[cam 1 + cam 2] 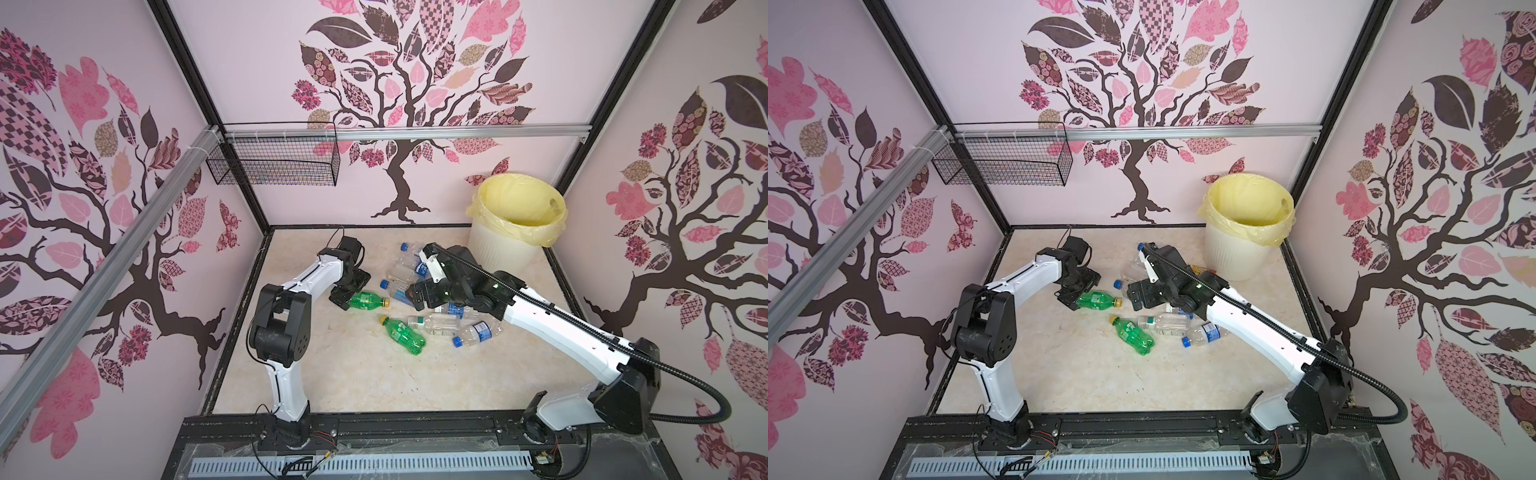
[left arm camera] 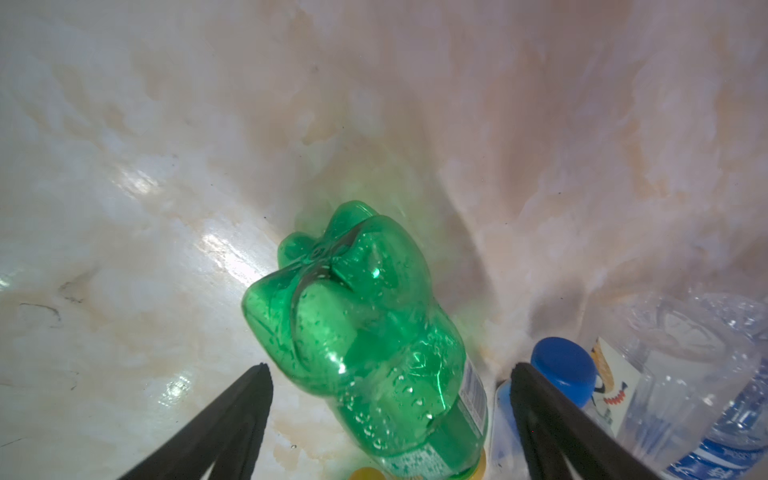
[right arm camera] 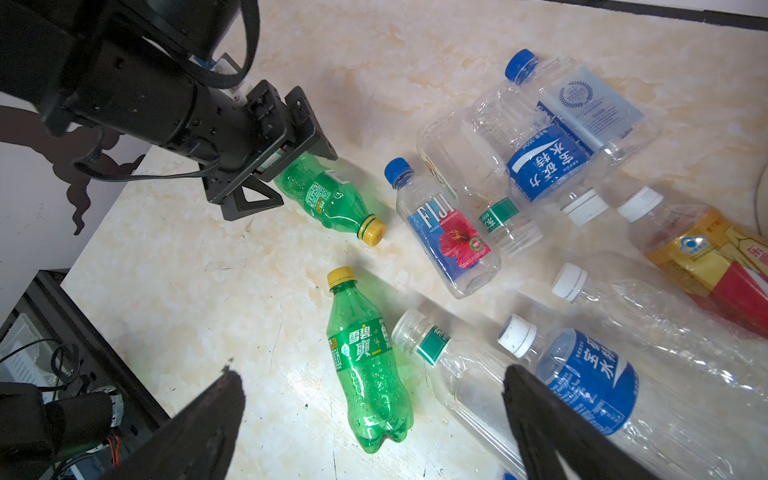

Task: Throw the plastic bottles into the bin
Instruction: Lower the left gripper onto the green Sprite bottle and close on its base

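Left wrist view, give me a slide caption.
Open left claw straddling a green bottle, a blue-capped bottle alongside.

Near half of table (image 1: 353, 374) bare; bottle cluster (image 1: 440, 322) crowds middle; bin (image 1: 498, 249) mouth unobstructed

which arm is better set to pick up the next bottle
Left. The left gripper straddles the base of a green bottle, jaws open either side. The right gripper hangs open well above the other bottles, around nothing.
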### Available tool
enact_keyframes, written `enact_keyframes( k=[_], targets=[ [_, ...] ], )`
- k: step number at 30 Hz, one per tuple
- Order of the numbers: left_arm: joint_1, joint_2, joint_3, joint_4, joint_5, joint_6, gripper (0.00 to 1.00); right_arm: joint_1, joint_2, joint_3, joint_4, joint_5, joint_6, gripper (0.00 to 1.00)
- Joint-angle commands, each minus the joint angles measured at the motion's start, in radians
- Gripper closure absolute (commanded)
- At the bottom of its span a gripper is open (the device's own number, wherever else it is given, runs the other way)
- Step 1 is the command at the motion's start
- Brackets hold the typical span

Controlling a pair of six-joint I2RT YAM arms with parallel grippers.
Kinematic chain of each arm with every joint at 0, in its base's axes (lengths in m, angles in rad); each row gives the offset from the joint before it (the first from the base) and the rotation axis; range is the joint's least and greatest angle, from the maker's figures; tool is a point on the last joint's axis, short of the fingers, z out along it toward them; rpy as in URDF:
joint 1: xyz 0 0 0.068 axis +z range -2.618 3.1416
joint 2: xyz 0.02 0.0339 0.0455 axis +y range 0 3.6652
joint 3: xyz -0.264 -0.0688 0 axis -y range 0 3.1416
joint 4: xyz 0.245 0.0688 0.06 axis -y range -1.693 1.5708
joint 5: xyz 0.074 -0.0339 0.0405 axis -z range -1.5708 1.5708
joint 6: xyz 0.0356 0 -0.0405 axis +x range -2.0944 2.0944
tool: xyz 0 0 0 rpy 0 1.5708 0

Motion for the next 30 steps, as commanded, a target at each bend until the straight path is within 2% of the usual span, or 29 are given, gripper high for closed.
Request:
enact_keyframes(
  k=[1,7,13,18,22,26,30],
  targets=[
    [0.006,0.039,0.062,-0.023,0.018,0.021,0.08,0.007,-0.021,0.012,-0.003,0.001,-0.014,0.01],
    [0.006,0.064,0.105,-0.102,-0.054,0.044,0.07,0.007,-0.02,0.005,-0.002,0.013,-0.014,0.0],
    [0.007,0.075,0.099,-0.117,-0.084,0.059,0.16,0.007,-0.012,0.009,0.002,0.013,-0.014,0.0],
    [0.007,0.113,0.135,-0.139,-0.06,0.089,0.21,0.006,-0.009,0.014,-0.001,0.013,-0.014,0.01],
    [0.013,0.129,0.143,-0.126,-0.033,0.114,0.3,0.008,-0.014,0.015,-0.008,0.017,-0.014,0.0],
    [0.025,0.127,0.117,-0.078,0.012,0.131,0.4,0.006,-0.019,0.022,-0.015,0.044,-0.019,0.0],
    [0.034,0.109,0.098,-0.026,0.058,0.132,0.43,0.007,-0.021,0.03,-0.021,0.053,-0.022,0.0]
  ],
)
